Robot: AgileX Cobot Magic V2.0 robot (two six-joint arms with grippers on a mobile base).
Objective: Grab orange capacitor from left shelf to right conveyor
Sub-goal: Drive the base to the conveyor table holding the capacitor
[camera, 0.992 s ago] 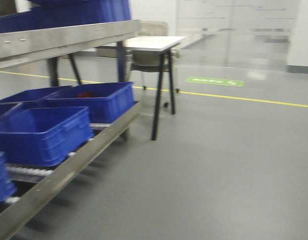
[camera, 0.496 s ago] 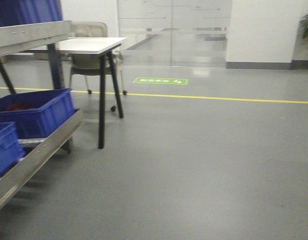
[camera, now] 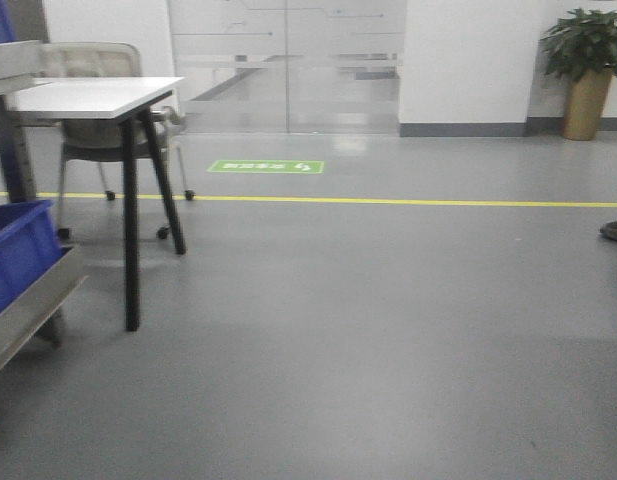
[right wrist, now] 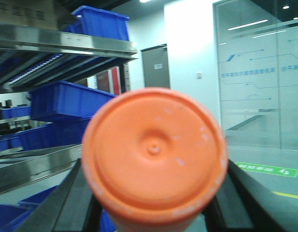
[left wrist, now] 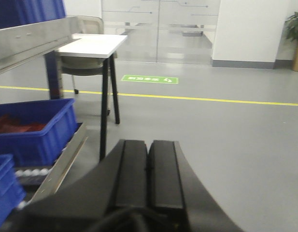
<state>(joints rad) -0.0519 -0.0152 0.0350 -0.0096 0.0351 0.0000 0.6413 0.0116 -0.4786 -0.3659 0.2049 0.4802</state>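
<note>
- Orange capacitor (right wrist: 155, 159) sat end-on at centre, clamped between the right gripper (right wrist: 156, 200) jaws.
- The left gripper (left wrist: 149, 169) was clenched on nothing.
- Carrying step, apparently: the steel rack (camera: 33, 305) lay at 9 o'clock and the conveyor was unseen, so the next move meant seeking it toward 3 o'clock.

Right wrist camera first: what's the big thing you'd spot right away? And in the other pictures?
A big orange capacitor fills the middle of the right wrist view, round end facing the camera, with the right gripper clamped on its sides. In the left wrist view, the shut left gripper sits bottom centre, with a blue bin at the left.
</note>
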